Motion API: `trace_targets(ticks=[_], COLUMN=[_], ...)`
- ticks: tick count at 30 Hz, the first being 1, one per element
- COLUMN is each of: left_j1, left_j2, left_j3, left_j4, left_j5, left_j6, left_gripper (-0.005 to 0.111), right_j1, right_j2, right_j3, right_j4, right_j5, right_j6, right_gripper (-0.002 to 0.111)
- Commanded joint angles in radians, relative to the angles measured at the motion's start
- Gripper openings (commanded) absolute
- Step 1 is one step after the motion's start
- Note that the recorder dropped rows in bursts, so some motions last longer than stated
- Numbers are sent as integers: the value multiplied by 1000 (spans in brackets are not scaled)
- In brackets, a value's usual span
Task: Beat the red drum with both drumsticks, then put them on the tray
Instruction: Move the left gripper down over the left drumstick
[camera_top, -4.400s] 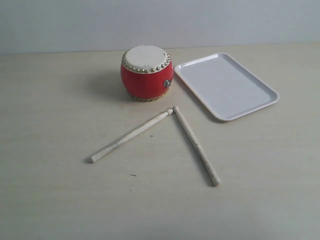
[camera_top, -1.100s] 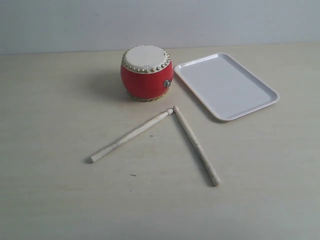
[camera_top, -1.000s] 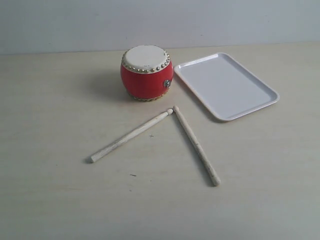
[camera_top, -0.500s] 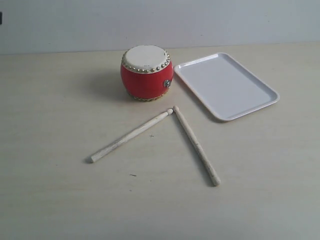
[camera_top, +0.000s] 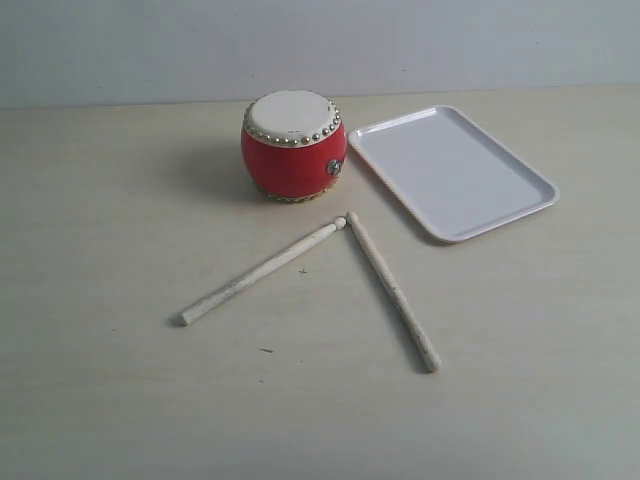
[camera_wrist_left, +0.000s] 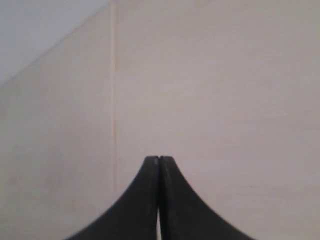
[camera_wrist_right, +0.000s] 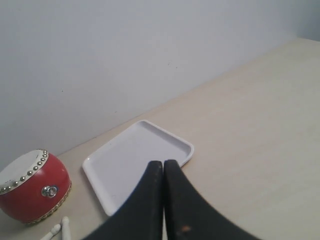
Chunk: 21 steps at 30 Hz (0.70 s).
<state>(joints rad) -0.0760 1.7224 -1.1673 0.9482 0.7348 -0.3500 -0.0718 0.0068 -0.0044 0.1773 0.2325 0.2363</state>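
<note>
The red drum stands upright near the back of the table, and it also shows in the right wrist view as the red drum. Two pale wooden drumsticks lie flat in front of it, tips nearly meeting: the left drumstick and the right drumstick. Only the drumstick tips show in the right wrist view. The white tray lies empty to the drum's right. Neither gripper appears in the exterior view. My left gripper is shut and empty over bare table. My right gripper is shut and empty, the tray beyond it.
A pale wooden table carries everything, with a plain grey-white wall behind it. A seam in the tabletop runs through the left wrist view.
</note>
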Motion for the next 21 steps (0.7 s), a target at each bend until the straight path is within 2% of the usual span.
trace_targets(ticks=[1, 4, 8, 12, 16, 18, 19, 21], left_j1=[-97, -148, -183, -192, -192, -216, -227, -281], left_j2=[17, 23, 23, 23, 23, 23, 23, 25], left_j3=[-79, -124, -157, -181, -192, -192, -194, -196], left_j4=[-305, -343, -414, -663, -1015, -1183, -1190, -1175], left_j5=[133, 198, 221, 231, 268, 356, 369, 401], left_j6=[342, 370, 383, 567, 889, 1057, 1059, 1043], left_gripper=[0, 0, 0, 0, 0, 0, 1, 8], right_j1=[-3, -3, -3, -3, -3, -3, -3, -3], right_j2=[-7, -7, -7, -7, -7, -7, -7, -7], right_j3=[4, 4, 4, 4, 4, 4, 4, 4], right_j4=[0, 0, 0, 0, 0, 0, 0, 0], right_j5=[-4, -4, -2, -2, -2, 0, 0, 0], right_j6=[-9, -9, -9, -9, -9, -7, -7, -7], right_gripper=[0, 0, 0, 0, 0, 0, 0, 0])
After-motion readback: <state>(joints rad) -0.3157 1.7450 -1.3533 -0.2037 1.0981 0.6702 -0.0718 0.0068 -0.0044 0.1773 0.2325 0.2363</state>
